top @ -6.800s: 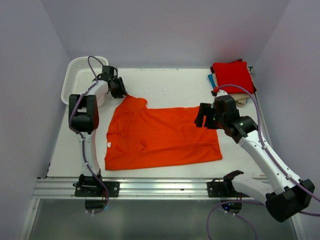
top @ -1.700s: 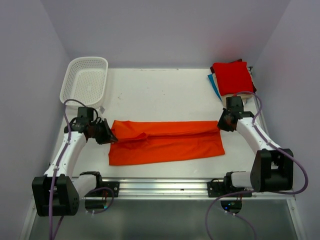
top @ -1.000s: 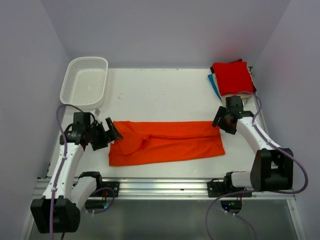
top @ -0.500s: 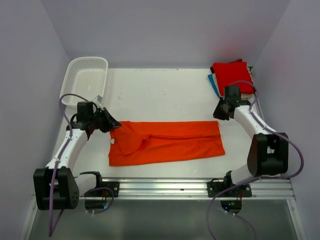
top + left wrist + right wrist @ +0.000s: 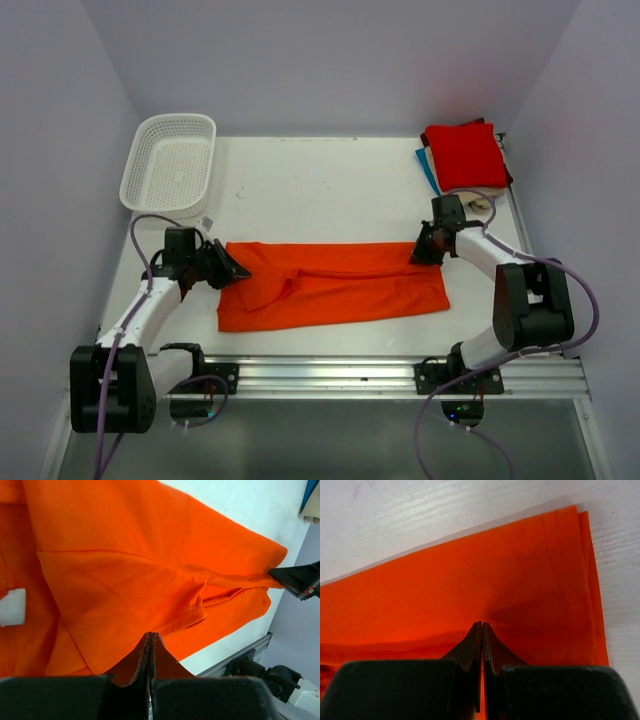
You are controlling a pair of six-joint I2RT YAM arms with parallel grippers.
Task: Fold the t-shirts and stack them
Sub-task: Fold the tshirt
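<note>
The bright orange t-shirt (image 5: 340, 285) lies on the white table as a long folded strip running left to right. My left gripper (image 5: 238, 270) is at the strip's far left corner, its jaws shut with the tips over the orange cloth (image 5: 125, 555). My right gripper (image 5: 418, 254) is at the strip's far right corner, also shut, and creases in the cloth (image 5: 470, 580) run into its tips (image 5: 482, 625). The left wrist view shows that corner at the right gripper (image 5: 295, 580). A folded red t-shirt (image 5: 463, 152) tops a stack at the back right, over blue (image 5: 427, 168) and beige (image 5: 483, 203) edges.
A white mesh basket (image 5: 170, 160) stands at the back left corner. A metal rail (image 5: 320, 375) runs along the table's near edge, with both arm bases on it. Side walls close in the table left and right. A white neck label (image 5: 12, 607) shows on the shirt.
Both grippers were open a second ago and are now shut at the shirt's far corners. The left one moved toward the table's near edge, over the left end, the right one came down-left onto the right corner.
</note>
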